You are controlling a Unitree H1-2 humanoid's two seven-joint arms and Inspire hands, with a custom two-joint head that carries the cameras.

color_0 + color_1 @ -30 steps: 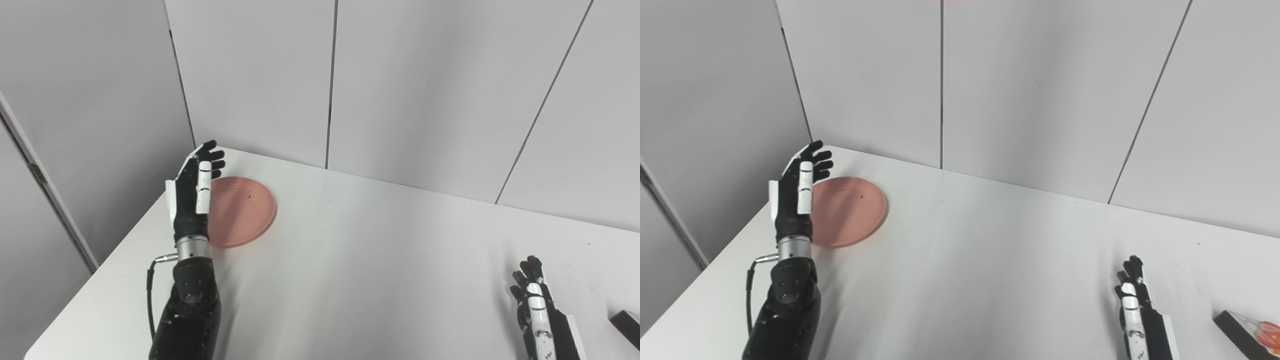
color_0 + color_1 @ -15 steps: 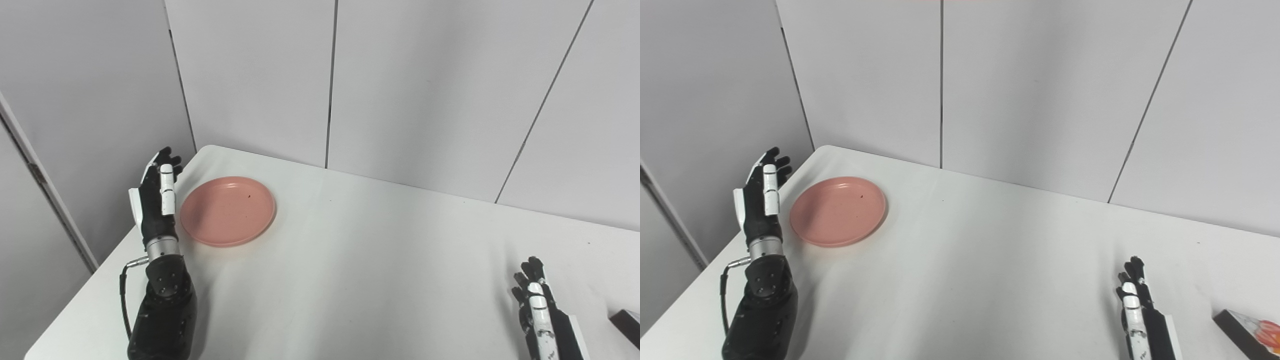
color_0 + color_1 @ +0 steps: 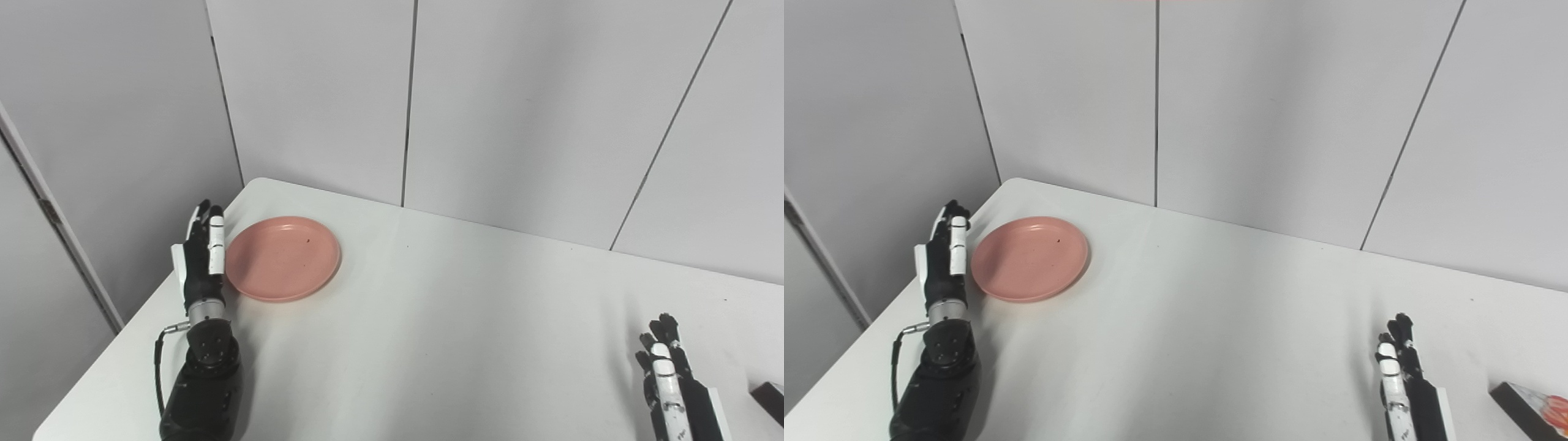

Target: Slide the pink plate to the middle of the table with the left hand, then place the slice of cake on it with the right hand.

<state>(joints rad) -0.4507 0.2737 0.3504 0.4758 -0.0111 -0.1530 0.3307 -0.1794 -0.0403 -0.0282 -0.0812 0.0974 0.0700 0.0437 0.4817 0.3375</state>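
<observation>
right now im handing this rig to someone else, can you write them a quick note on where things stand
Left hand: open, fingers straight, edge-on at the left rim of the pink plate; contact cannot be told.
Right hand: open, holding nothing, low at the table's near right.
Pink plate: at the far left corner, not in the middle.
Slice of cake: at the near right edge, partly out of frame, right of the right hand.
Done: nothing yet.
Left: slide the plate to the middle, then put the cake on it.

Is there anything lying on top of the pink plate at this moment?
Only a tiny dark speck lies on the pink plate; no cake. The left hand stands beside its left rim, covering none of it.
</observation>
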